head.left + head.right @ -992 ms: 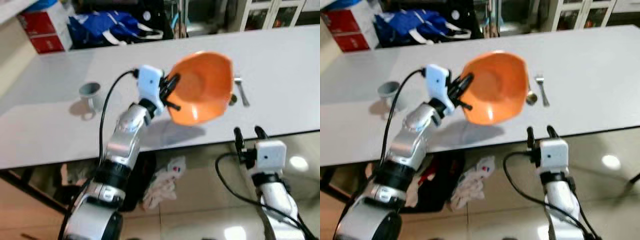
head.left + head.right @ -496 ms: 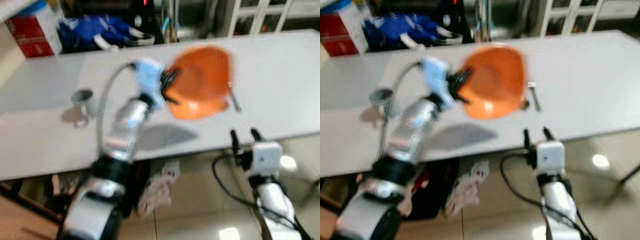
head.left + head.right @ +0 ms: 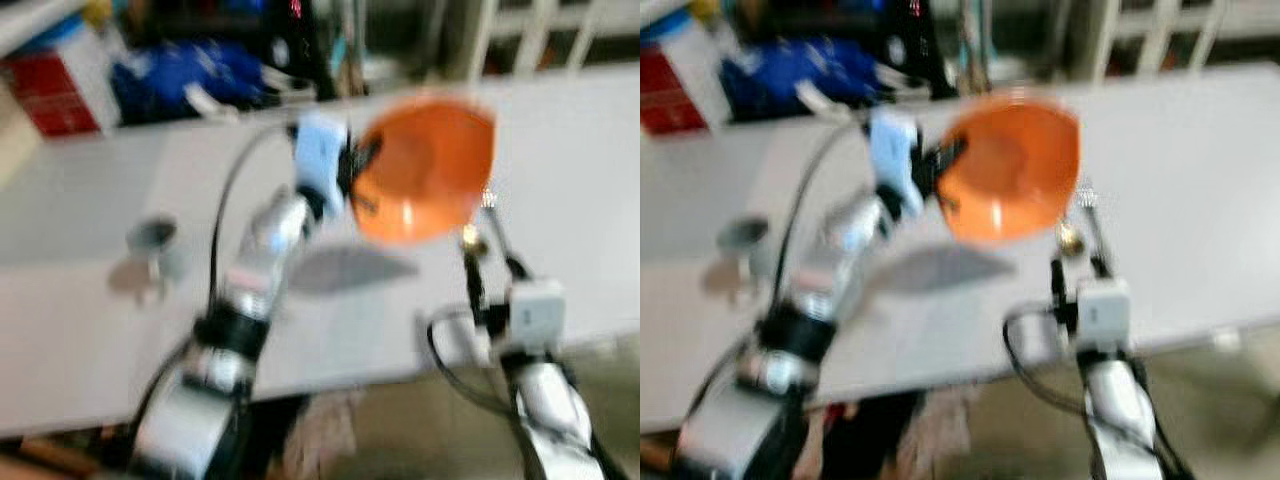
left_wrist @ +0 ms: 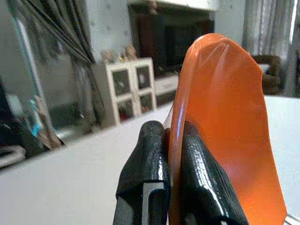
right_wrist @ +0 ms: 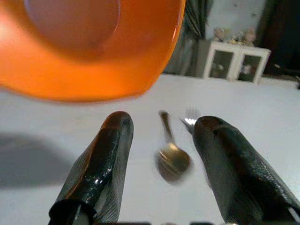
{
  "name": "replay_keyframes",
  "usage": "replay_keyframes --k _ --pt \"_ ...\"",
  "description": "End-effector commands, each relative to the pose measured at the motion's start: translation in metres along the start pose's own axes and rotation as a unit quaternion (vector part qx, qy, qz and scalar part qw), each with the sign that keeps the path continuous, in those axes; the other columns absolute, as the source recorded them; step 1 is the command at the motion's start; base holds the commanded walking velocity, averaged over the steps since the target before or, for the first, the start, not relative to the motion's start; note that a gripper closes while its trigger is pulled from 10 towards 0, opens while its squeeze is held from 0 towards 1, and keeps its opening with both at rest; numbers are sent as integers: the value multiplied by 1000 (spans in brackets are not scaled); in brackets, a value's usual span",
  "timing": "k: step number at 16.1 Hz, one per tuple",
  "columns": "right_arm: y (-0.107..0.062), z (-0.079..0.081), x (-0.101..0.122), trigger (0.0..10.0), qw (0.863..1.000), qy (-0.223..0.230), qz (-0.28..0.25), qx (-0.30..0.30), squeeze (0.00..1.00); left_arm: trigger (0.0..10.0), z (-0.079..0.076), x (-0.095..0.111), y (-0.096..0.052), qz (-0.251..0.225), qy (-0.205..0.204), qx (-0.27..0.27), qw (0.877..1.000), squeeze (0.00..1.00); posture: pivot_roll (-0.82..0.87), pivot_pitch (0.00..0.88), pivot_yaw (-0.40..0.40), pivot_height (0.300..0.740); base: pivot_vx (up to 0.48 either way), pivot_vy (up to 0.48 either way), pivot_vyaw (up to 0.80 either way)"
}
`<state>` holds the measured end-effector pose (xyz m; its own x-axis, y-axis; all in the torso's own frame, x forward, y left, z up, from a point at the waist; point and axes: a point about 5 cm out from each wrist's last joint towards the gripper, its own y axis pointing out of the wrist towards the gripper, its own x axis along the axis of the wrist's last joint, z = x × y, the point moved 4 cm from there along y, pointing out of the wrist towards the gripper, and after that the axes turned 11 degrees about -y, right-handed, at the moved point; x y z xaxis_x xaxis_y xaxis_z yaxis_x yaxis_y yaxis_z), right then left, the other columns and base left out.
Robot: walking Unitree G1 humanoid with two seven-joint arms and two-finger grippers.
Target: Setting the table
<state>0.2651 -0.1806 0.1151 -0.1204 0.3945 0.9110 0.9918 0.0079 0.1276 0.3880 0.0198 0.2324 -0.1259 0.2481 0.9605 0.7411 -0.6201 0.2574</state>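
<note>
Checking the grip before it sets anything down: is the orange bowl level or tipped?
Tipped. The bowl hangs on edge above the table, its rim pinched by the left hand.

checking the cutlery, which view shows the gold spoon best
The right wrist view: the gold metal spoon lies on the white table, seen between the open right gripper fingers. Both eye views show just a blurred gold glint.

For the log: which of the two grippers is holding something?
The left gripper: it pinches the orange bowl's rim. The right gripper is open, just short of the spoon.
</note>
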Motion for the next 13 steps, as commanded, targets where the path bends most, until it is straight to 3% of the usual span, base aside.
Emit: replay_keyframes --k 1,3,6,7,9,12,13 --pt "0 7 3 10000 1000 5 -4 9 0 0 8 2 1 4 -14 0 1000 0 -95 0 75 722 0 0 0" --pt "-1 9 4 10000 1000 6 -5 11 0 0 4 -6 17 44 -59 -17 997 0 -109 0 83 722 0 0 0" --pt "-6 7 3 10000 1000 5 -1 9 0 0 2 -25 33 111 -185 3 977 0 -137 0 91 722 0 0 0" --pt "-9 7 3 10000 1000 4 2 8 0 0 0 -39 34 145 -257 27 955 0 -148 0 92 722 0 0 0" --pt "-13 5 3 10000 1000 0 6 6 0 0 1 -59 29 193 -315 65 927 0 -170 0 93 722 0 0 0" --pt "-17 4 2 10000 1000 -2 12 7 0 0 1 -83 18 249 -318 88 911 0 -172 0 89 722 0 0 0" --pt "-17 4 2 10000 1000 -2 12 7 0 0 1 -83 18 249 -318 88 911 0 -172 0 89 722 0 0 0"
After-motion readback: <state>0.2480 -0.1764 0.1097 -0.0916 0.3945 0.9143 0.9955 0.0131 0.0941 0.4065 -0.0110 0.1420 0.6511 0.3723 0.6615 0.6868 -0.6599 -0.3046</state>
